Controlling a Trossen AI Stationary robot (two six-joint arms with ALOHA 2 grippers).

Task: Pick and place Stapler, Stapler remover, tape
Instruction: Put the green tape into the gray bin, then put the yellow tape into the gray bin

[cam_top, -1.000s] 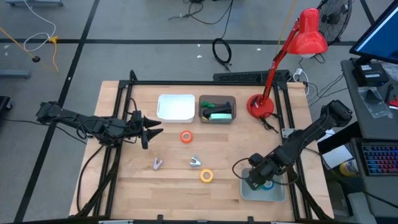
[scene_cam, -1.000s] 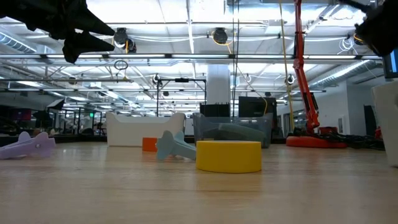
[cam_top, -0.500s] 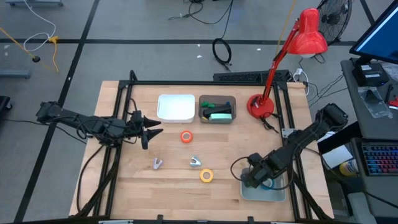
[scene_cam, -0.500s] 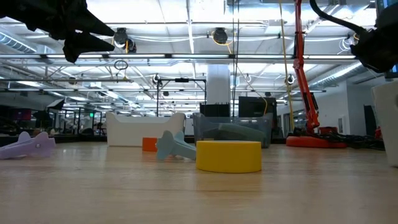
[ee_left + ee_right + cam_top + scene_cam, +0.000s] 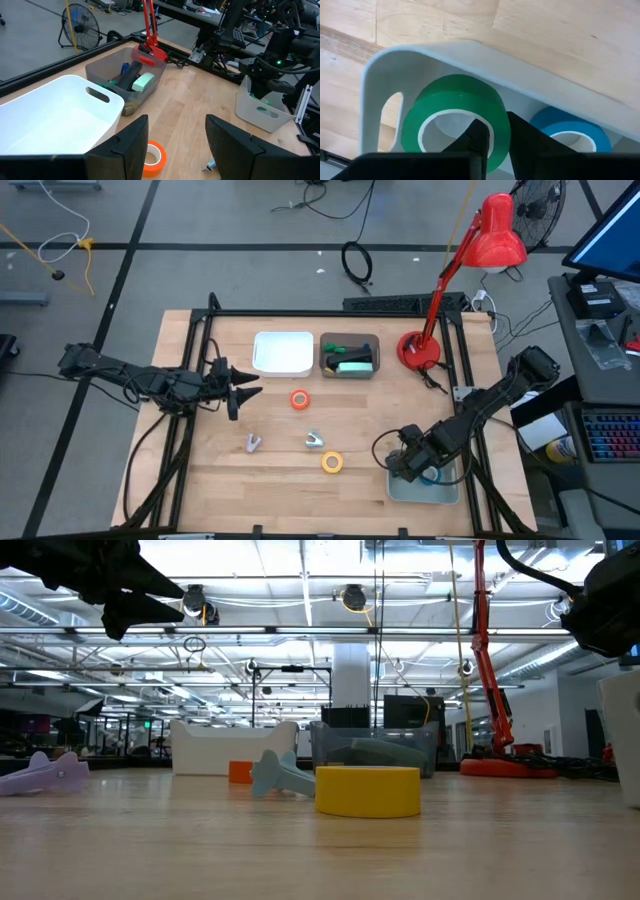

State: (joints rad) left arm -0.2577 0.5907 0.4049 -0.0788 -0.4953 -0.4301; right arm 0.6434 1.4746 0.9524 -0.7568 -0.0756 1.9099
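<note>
My right gripper (image 5: 405, 467) hangs over the grey bin (image 5: 445, 492) at the table's near right and is shut on the green tape (image 5: 460, 97). The blue tape (image 5: 570, 125) lies flat in that bin beside it. The orange tape (image 5: 299, 399) and the yellow tape (image 5: 332, 463) lie flat on the wood. A pale blue stapler remover lies between them and a purple one to their left. A dark stapler (image 5: 127, 75) lies in the clear bin (image 5: 349, 356). My left gripper (image 5: 247, 400) waits open above the table's left side. My right gripper holds the green tape by its ring wall (image 5: 501, 131), one finger (image 5: 475, 137) inside the pale core and the other (image 5: 525, 135) outside. It comes from above, pointing down. The roll sits inside the grey bin at the end with the handle slot (image 5: 390, 120); whether it rests on the floor does not show.
A white bin (image 5: 283, 352) stands at the far side beside the clear bin. A red desk lamp (image 5: 420, 350) has its base at the far right corner. A black frame rail (image 5: 460, 380) runs along the right edge. Bare wood lies near the table's near left.
My right gripper has shifted a little toward the table's left and down over the grey bin, with the green tape in it. The left arm has kept still.
</note>
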